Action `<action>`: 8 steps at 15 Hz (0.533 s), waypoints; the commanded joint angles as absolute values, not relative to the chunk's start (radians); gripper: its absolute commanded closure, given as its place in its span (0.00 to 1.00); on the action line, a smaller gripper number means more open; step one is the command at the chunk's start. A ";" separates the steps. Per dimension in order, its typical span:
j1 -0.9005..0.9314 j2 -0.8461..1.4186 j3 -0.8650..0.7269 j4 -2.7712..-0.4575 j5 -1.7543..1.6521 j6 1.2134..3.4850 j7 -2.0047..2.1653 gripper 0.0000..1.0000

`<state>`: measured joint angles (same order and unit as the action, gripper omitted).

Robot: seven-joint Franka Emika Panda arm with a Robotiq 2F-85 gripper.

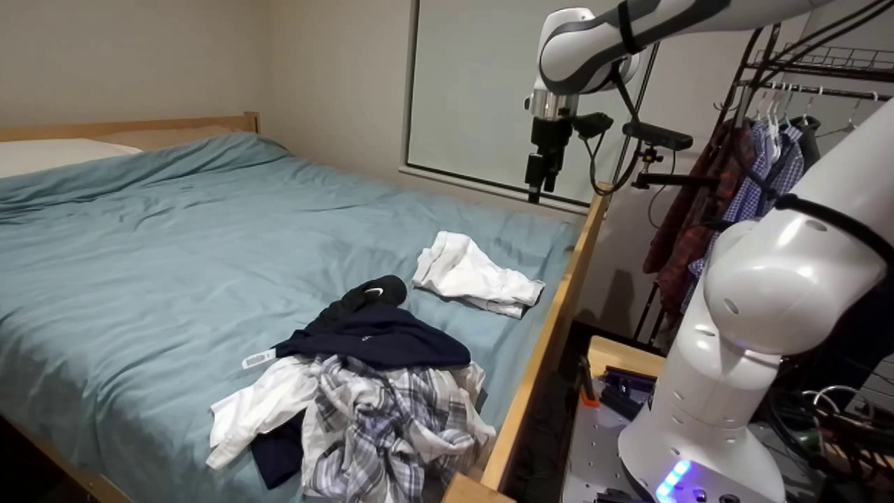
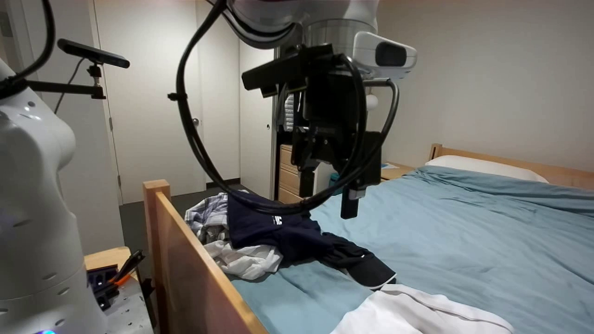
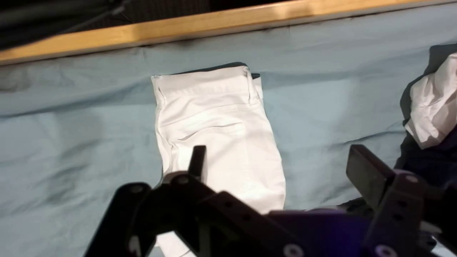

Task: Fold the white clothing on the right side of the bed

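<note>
- In an exterior view the white trousers [image 1: 473, 276] lie rumpled on the bed [image 1: 167, 251], just left of the footboard [image 1: 547, 342] and on the far side of the clothes pile [image 1: 391, 412]. My gripper [image 1: 542, 188] hangs above, touching no cloth.
- The bed runs wide to the left, so I would sweep a fold that way; the footboard on the right and the wall [image 1: 335, 84] on the far side hem me in.
- In an exterior view my fingers [image 2: 349, 208] stand apart. The cable loop [image 2: 185, 121] sags near them; I would watch it for snags if I go low. The cap [image 2: 371, 271] lies just beside the trousers; whether they touch I cannot tell.
- In the wrist view my jaws are spread, released, holding nothing: one finger shows over the trousers, the other over the bed to their right. The waistband [image 3: 203, 84] points at the footboard; the lower end is partly hidden behind me.
- I expect light, soft, floppy cotton-like cloth, not slippery and hard to harm, a little stiffer at the waistband and the pocket [image 3: 214, 132] seam.
- I would pinch a waistband corner, through every layer, since one layer alone may peel away; I would descend straight, keeping off the footboard.
</note>
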<state>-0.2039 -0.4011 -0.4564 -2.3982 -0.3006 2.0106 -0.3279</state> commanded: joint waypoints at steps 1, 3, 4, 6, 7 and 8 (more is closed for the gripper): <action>-0.254 -0.339 -0.427 -2.382 -0.209 2.088 -0.200 0.00; -0.264 -0.270 -0.424 -2.348 -0.159 2.150 -0.128 0.00; -0.260 -0.221 -0.421 -2.324 -0.122 2.186 -0.089 0.00; -0.262 -0.126 -0.402 -2.271 -0.079 2.249 0.007 0.00; -0.263 -0.082 -0.392 -2.239 -0.061 2.264 0.056 0.00; -0.263 -0.034 -0.380 -2.196 -0.044 2.281 0.108 0.00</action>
